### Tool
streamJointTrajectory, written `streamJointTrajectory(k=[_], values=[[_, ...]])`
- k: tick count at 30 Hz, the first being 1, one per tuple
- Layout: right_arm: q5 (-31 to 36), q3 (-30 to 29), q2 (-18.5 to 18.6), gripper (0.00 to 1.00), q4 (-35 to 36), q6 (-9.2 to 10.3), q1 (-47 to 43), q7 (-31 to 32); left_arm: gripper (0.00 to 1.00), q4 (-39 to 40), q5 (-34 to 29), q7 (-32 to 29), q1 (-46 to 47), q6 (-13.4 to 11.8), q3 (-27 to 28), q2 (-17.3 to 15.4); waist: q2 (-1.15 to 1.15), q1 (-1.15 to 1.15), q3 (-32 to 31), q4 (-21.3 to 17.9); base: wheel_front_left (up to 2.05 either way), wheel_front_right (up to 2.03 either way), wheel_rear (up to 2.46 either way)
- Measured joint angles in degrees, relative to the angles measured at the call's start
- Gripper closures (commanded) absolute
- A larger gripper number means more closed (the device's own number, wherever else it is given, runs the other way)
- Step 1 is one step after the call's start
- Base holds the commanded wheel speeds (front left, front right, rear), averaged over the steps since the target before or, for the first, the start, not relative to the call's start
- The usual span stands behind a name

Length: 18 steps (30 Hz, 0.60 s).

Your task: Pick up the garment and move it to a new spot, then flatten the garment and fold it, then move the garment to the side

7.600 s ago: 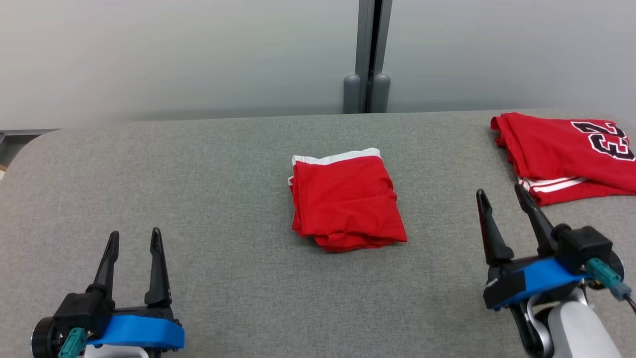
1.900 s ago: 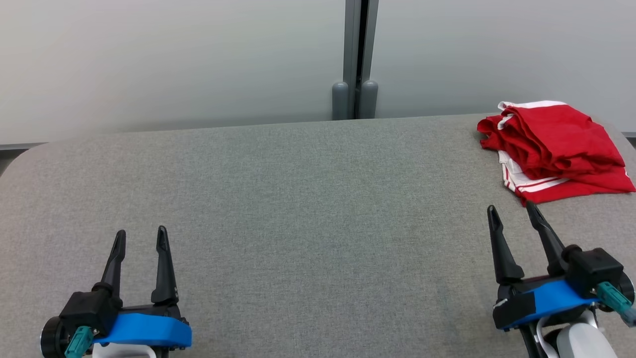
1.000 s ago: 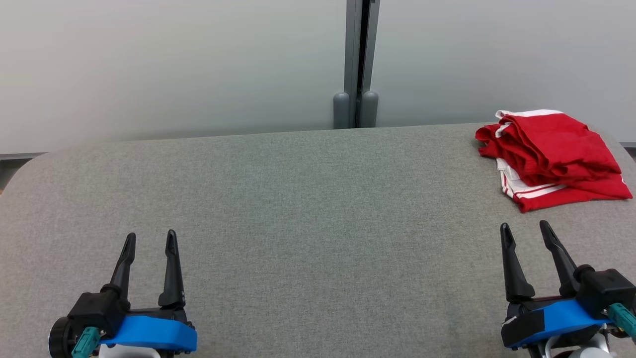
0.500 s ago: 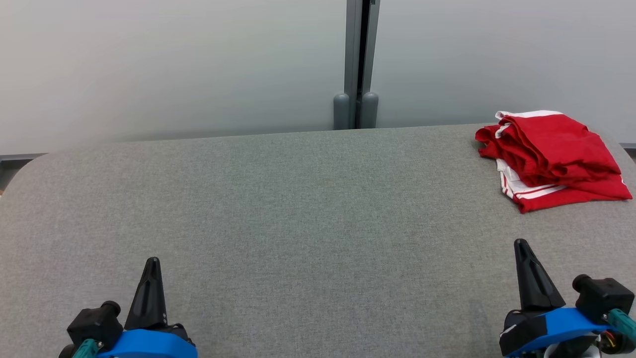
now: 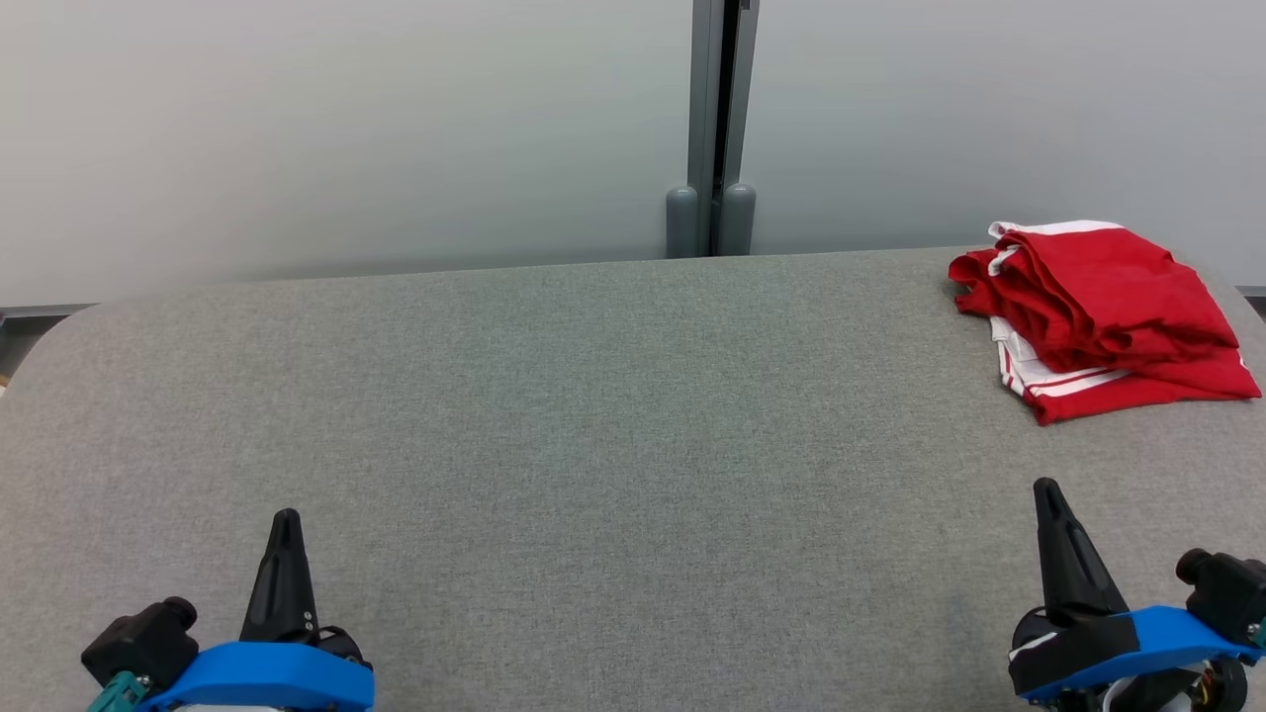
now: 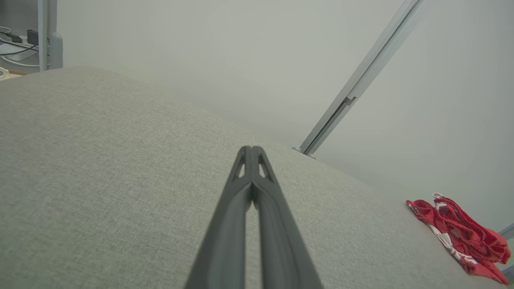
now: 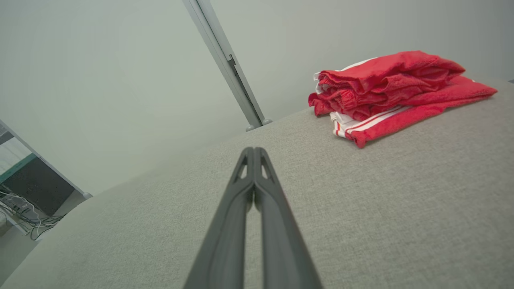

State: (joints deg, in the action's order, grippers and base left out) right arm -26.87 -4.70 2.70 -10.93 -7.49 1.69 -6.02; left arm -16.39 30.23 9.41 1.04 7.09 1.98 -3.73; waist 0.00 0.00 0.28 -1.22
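- The folded red fabric garment with a white waistband lay at the far right corner of the grey cloth-covered worktop. It sat on top of a second folded red garment with white stripes.
- The right gripper rested near the worktop's near right corner, its two dark fingers pressed together and holding nothing.
- The left gripper rested near the near left corner, likewise closed and empty.
- From the right gripper the pile lay ahead and slightly to the right, apart from its tip. From the left gripper it lay well apart, across the whole worktop.
- The pile's long side ran roughly along the far edge, slanting toward the near right.
- The garment looked already set aside. Any further handling would probably fall to the right arm, the nearer one.
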Motion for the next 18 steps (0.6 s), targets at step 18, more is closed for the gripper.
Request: streamJointTrajectory(k=[18], values=[[-16.0, -0.4, 0.0, 1.00, -0.8, 0.00, 0.6, 3.0, 1.00, 0.6, 15.2, -3.9, 1.1, 0.0, 1.1, 0.2, 0.00, 0.01, 0.0, 0.2, 0.00, 0.00, 0.00]])
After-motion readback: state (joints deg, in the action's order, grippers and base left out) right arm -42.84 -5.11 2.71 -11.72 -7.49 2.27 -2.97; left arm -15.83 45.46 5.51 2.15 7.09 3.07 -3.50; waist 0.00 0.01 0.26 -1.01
